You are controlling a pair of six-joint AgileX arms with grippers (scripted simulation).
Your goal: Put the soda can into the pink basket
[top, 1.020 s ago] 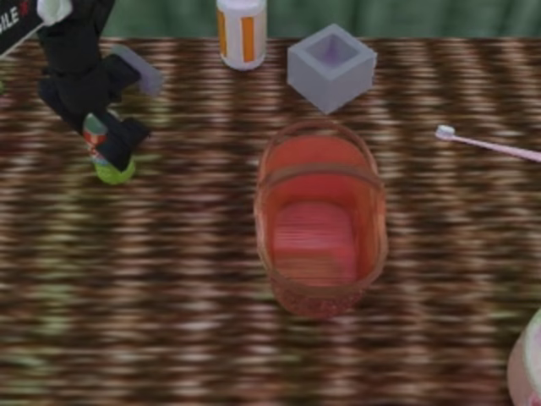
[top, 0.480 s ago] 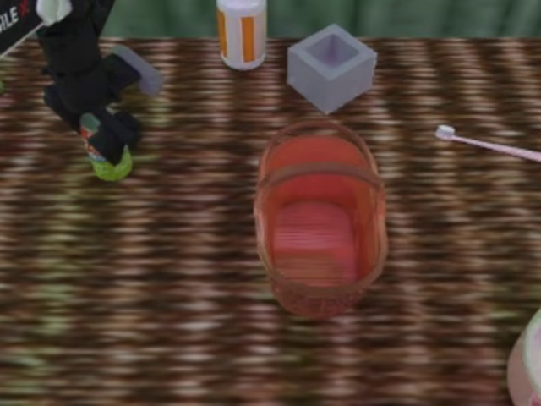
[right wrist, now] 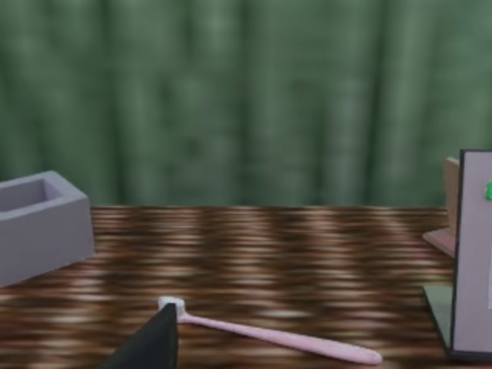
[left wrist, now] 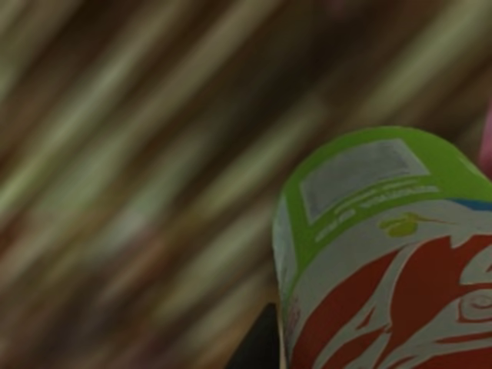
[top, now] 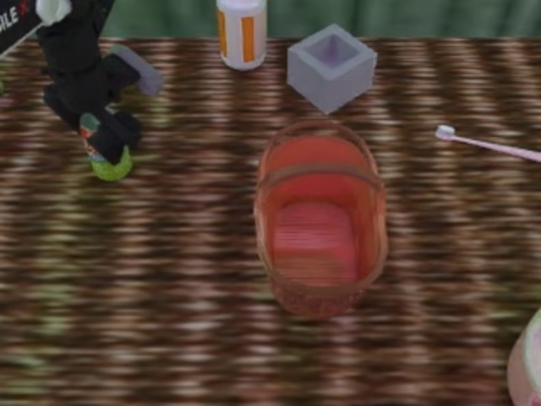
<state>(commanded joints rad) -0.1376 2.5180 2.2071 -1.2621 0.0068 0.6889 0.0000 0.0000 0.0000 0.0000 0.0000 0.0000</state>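
Note:
The soda can [top: 111, 164], red above and lime-green below, is at the table's far left. My left gripper [top: 105, 142] is shut on it from above, its black fingers [top: 125, 128] pressed to the can's sides. In the left wrist view the soda can [left wrist: 384, 254] fills the lower right of the frame close up, with one dark fingertip [left wrist: 260, 346] against its side. The pink basket [top: 372, 216] stands in the middle of the table, well to the right of the can, its handle arching across it. My right gripper [right wrist: 154, 342] is parked out of the top view, near the toothbrush.
A white bottle with orange stripes [top: 242, 34] and a grey square box [top: 331, 66] stand at the back. A grey flat object [top: 142, 71] lies beside the left arm. A pink toothbrush [top: 490, 145] lies at the right. A pale rounded object [top: 528, 364] sits at the front right corner.
The left gripper's fingers have drawn in around the soda can. Can and gripper have shifted slightly toward the back. Since half a second ago almost nothing has moved.

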